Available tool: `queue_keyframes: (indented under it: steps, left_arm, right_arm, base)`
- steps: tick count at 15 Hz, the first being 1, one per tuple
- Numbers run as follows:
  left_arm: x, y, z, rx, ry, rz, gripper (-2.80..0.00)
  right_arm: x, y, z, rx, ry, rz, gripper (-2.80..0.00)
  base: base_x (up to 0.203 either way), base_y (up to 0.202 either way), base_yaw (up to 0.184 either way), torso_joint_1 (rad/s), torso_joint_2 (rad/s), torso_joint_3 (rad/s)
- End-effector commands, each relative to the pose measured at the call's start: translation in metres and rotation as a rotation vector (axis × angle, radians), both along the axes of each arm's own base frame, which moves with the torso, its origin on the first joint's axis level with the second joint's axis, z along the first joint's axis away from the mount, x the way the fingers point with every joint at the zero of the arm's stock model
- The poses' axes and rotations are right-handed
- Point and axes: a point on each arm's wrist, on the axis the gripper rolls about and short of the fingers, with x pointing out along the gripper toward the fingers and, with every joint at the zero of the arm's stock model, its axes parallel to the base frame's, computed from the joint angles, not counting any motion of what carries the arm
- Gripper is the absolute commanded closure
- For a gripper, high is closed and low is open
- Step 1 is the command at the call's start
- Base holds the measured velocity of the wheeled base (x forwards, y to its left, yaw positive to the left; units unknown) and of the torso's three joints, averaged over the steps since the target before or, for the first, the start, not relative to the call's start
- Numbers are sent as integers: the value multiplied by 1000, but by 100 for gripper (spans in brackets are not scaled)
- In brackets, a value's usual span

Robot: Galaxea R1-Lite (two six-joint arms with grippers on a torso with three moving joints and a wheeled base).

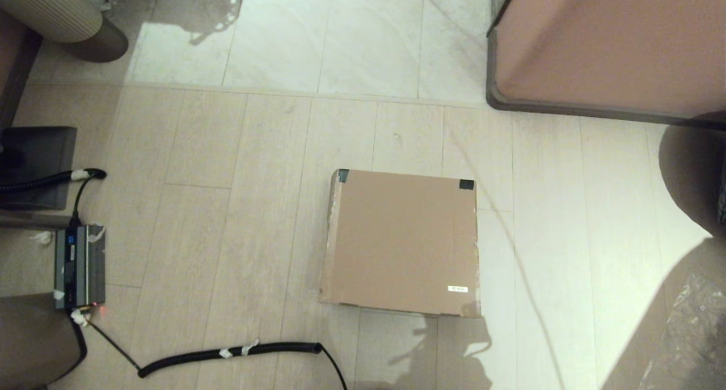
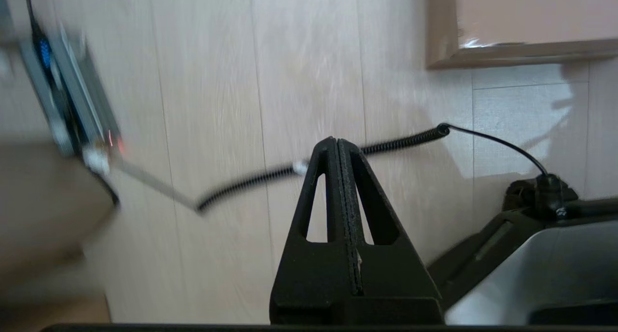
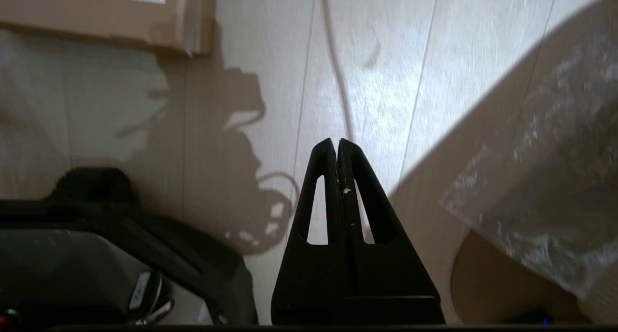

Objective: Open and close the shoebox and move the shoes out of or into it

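Since the shoebox (image 1: 401, 242) lies shut and flat on the floor, lid down with no gap showing, either closed tip may skid off the cardboard or shove the whole box along the boards. The left gripper (image 2: 337, 146) and right gripper (image 3: 336, 146) both hang above bare floor, fingers pressed together, holding nothing; the coiled cable (image 1: 227, 353) near the box could snag; the shoes are not visible.

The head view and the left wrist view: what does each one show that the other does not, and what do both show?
Only the head view shows the whole closed shoebox with its white label and two black tape bits. Only the left wrist view shows the left gripper, jaws shut, over the floor. Both show the coiled black cable and the grey device it leads to.
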Motion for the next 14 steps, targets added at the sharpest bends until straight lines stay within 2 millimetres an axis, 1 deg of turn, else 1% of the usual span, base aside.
queue_keyframes:
  steps: [1,3,4,5,7,9,14]
  left_arm:
    - [-7,0,-4,28,-75,-11,0]
    - [-8,-1,-4,27,-66,-29,0]
    - [-8,-1,-4,30,-70,-33,0]
    - [-8,-1,-3,33,-74,-24,0]
    - [-7,0,-3,19,-77,-5,0]
    - [-7,0,-3,-13,-80,10,0]
    - [-8,0,-3,-77,-84,23,0]
  right_arm:
    - [-2,0,1,-8,-45,32,0]
    - [-6,0,-2,1,-39,126,0]
    - [-7,0,-3,24,-27,119,0]
    - [-10,0,-3,30,-51,105,0]
    - [-21,0,-5,30,-191,82,0]
    - [-25,0,-6,31,-270,65,0]
    - [-24,-1,-6,25,-271,46,0]
  base:
    - [0,0,0,0,0,0]
    - [0,0,0,0,0,0]
    - [0,0,0,0,0,0]
    - [0,0,0,0,0,0]
    - [0,0,0,0,0,0]
    - [0,0,0,0,0,0]
    - [0,0,0,0,0,0]
